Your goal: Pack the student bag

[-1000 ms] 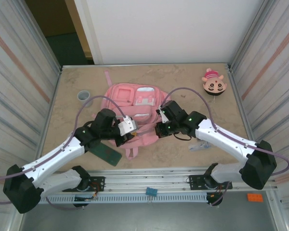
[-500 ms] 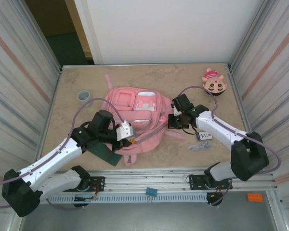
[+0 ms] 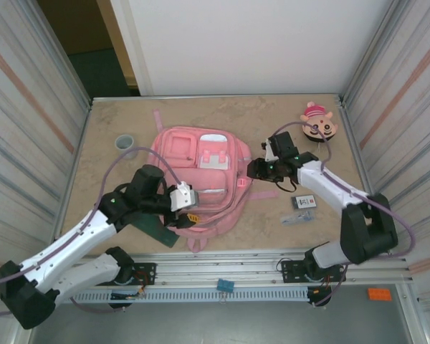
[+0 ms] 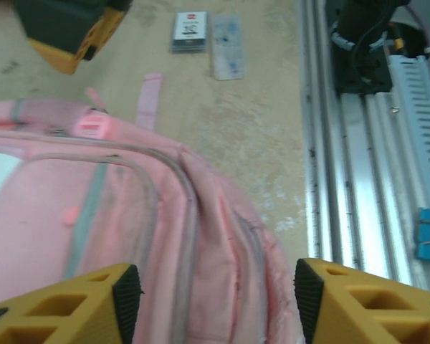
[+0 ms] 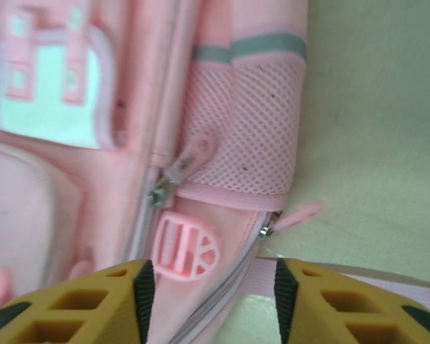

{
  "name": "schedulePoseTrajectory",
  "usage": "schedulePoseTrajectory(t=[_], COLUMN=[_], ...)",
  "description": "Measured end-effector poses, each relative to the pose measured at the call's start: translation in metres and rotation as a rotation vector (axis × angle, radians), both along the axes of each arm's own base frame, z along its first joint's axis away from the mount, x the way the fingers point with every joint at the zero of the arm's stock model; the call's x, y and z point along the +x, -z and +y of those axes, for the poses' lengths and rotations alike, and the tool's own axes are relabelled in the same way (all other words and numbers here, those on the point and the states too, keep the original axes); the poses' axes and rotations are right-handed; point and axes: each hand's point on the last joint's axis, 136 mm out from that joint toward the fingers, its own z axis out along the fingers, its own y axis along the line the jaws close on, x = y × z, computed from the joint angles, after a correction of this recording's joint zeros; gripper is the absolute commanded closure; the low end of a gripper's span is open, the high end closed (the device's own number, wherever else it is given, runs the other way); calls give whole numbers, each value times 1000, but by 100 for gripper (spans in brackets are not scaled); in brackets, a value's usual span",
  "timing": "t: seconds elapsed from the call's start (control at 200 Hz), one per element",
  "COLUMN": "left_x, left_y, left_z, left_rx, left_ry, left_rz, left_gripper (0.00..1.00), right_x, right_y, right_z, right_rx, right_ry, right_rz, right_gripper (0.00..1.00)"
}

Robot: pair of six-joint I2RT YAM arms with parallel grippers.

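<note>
The student bag (image 3: 201,179) is a large pink backpack lying flat in the middle of the table, front pockets up. My left gripper (image 3: 188,217) hovers open over its near-left edge. In the left wrist view the yellow fingers (image 4: 64,304) straddle a loose fold of the student bag (image 4: 129,215), not closed on it. My right gripper (image 3: 252,170) stands open at the bag's right side. In the right wrist view my right gripper (image 5: 209,287) is above a slotted pink plastic buckle (image 5: 185,245), a zipper pull (image 5: 186,161) and the mesh side pocket (image 5: 244,136).
A pink-and-tan plush (image 3: 318,122) lies at the back right and a grey cup at the back left. A small card (image 3: 304,202) and a clear packet (image 3: 295,217) lie right of the bag. A dark green notebook (image 3: 165,235) lies under my left arm.
The bag has spread out flat from a bunched shape. My right gripper moved back and right to the bag's side. My left gripper drew toward the near edge.
</note>
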Motion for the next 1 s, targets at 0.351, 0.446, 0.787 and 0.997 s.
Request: schedulePoseTrajectory(t=[0.351, 0.446, 0.787, 0.997], left_x=[55, 63, 84, 84], left_y=[16, 37, 77, 79], left_z=[13, 12, 0, -1], left_rx=[189, 257, 346, 344], left_ry=[-88, -75, -38, -18], left_rz=[-111, -91, -35, -40], left_gripper=[15, 14, 32, 82], right_x=[-63, -73, -71, -63], right_y=[-78, -74, -76, -81], right_z=[14, 21, 18, 13], right_rx=[144, 143, 128, 136], right_ry=[-67, -95, -73, -20], right_rz=[-425, -435, -453, -499], right_gripper=[45, 43, 37, 12])
